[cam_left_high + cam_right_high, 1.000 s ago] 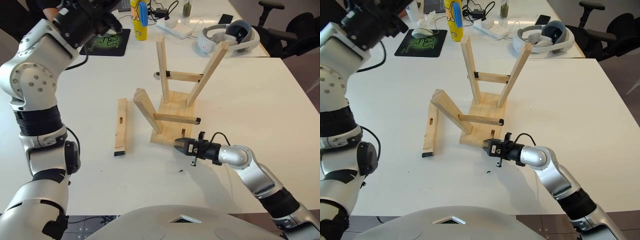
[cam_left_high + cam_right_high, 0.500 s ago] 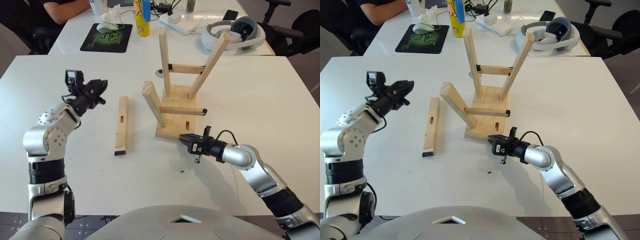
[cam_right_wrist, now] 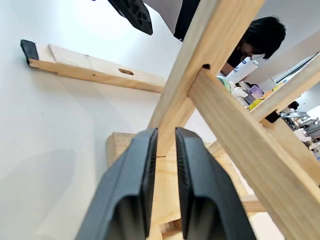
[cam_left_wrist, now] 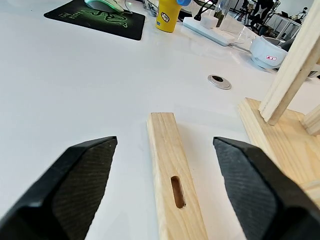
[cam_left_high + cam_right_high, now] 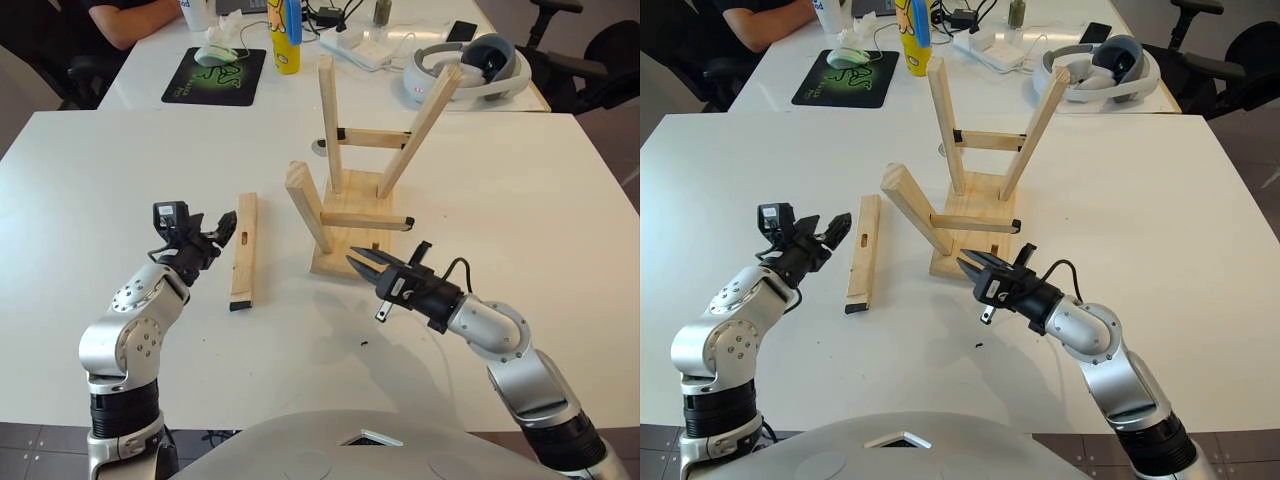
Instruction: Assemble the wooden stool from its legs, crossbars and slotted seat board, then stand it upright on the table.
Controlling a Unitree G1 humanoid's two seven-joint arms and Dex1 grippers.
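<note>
The left gripper (image 5: 215,235), wide open and empty, sits at nine o'clock of the loose leg (image 5: 242,255) on the tabletop (image 5: 120,160), probably next to clamp it; the right gripper (image 5: 360,266), nearly closed and empty, sits at the half-built stool's (image 5: 345,252) six o'clock.

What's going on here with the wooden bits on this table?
A two-armed robot is building a wooden stool. The stool sits upside down on the white table, three legs and two crossbars already fitted to its seat board. The fourth leg lies loose beside it. The left gripper hovers open next to that leg; the right gripper, fingers nearly together and empty, is at the seat board's near edge.
</note>
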